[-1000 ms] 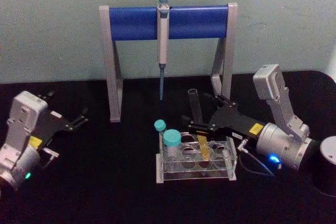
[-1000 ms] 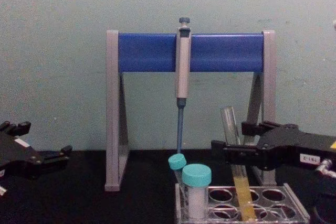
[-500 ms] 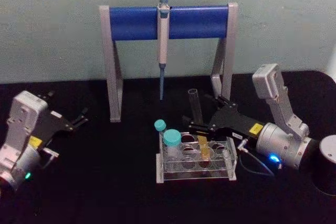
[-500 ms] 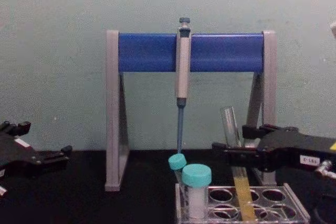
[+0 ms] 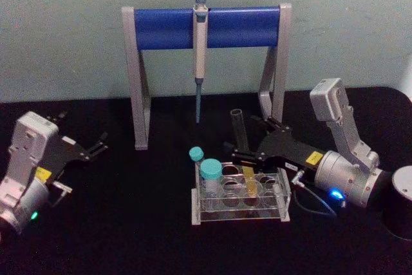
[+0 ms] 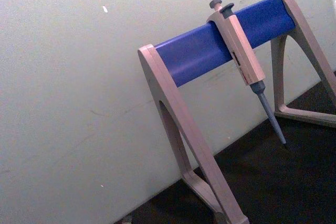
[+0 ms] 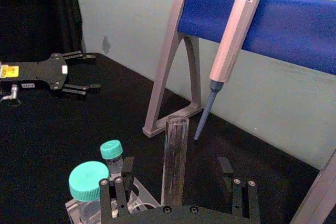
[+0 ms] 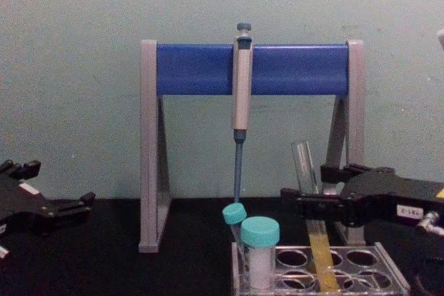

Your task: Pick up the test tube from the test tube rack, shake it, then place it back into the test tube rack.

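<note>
The test tube [image 5: 249,180], long clear glass with yellow liquid in its lower part, stands tilted in the clear test tube rack [image 5: 196,209] at the table's middle. In the chest view the test tube [image 8: 320,251] leans left above the rack [image 8: 392,275]. My right gripper [image 5: 241,134] is open, one finger on each side of the tube's clear upper part. In the right wrist view the tube [image 7: 176,135] rises between the spread fingers [image 7: 122,184] with a gap on both sides. My left gripper [image 5: 100,144] is parked open at the far left.
Two teal-capped tubes [image 5: 210,170] stand in the rack's left end. Behind the rack rises the grey-and-blue pipette stand [image 5: 238,27] with a pipette [image 5: 199,49] hanging from it. A dark cylinder [image 5: 402,204] sits at the right edge.
</note>
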### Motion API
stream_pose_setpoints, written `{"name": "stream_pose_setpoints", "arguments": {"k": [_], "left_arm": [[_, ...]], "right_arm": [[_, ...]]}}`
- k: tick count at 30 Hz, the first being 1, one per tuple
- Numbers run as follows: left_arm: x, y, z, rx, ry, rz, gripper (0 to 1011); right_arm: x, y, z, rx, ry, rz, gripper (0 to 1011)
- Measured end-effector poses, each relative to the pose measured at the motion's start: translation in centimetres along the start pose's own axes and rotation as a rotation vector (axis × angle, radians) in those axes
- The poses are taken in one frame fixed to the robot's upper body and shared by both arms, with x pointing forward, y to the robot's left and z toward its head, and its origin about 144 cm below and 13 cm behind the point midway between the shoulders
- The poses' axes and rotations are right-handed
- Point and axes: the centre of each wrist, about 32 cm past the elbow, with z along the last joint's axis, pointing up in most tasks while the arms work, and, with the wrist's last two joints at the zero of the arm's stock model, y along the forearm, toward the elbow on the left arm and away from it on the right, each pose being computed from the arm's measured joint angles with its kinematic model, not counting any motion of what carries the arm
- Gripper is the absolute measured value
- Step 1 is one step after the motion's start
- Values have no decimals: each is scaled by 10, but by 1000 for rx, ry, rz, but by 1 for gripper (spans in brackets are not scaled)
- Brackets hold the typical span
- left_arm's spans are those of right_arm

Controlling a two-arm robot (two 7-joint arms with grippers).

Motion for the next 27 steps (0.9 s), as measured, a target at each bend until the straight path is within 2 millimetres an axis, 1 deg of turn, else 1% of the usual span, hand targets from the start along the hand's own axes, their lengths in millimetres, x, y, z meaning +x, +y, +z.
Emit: {"name": "stream_pose_setpoints", "arguments": {"k": [3, 4, 7, 8, 10, 11, 12, 13, 14, 15, 17, 18, 21, 22, 24, 25, 27], "left_arm": [[0, 0, 0, 0, 0, 0, 1001], [0, 0, 0, 0, 0, 0, 1001], [0, 0, 0, 0, 0, 0, 1001], [0, 0, 0, 0, 0, 0, 1001], [0, 0, 0, 0, 0, 0, 1001], [0, 0, 0, 0, 0, 0, 1001], [0, 0, 0, 0, 0, 0, 1001], [0, 0, 0, 0, 0, 0, 1001], [0, 0, 0, 0, 0, 0, 1001], [0, 0, 0, 0, 0, 0, 1001], [0, 0, 0, 0, 0, 0, 1001], [0, 0, 0, 0, 0, 0, 1001], [0, 0, 0, 0, 0, 0, 1001], [0, 0, 0, 0, 0, 0, 1001], [0, 0, 0, 0, 0, 0, 1001], [0, 0, 0, 0, 0, 0, 1001], [0, 0, 0, 0, 0, 0, 1001]], "right_arm": [[0, 0, 0, 0, 0, 0, 1000], [0, 0, 0, 0, 0, 0, 969], [0, 0, 0, 0, 0, 0, 930], [0, 0, 0, 0, 0, 0, 888], [0, 0, 0, 0, 0, 0, 860], [0, 0, 0, 0, 0, 0, 810], [0, 0, 0, 1, 0, 0, 810], [0, 0, 0, 1, 0, 0, 764], [0, 0, 0, 1, 0, 0, 745], [0, 0, 0, 1, 0, 0, 686], [0, 0, 0, 1, 0, 0, 645], [0, 0, 0, 1, 0, 0, 588], [0, 0, 0, 1, 0, 0, 530], [0, 0, 0, 1, 0, 0, 468], [0, 0, 0, 1, 0, 0, 421], [0, 0, 0, 1, 0, 0, 360], [0, 0, 0, 1, 0, 0, 322]]}}
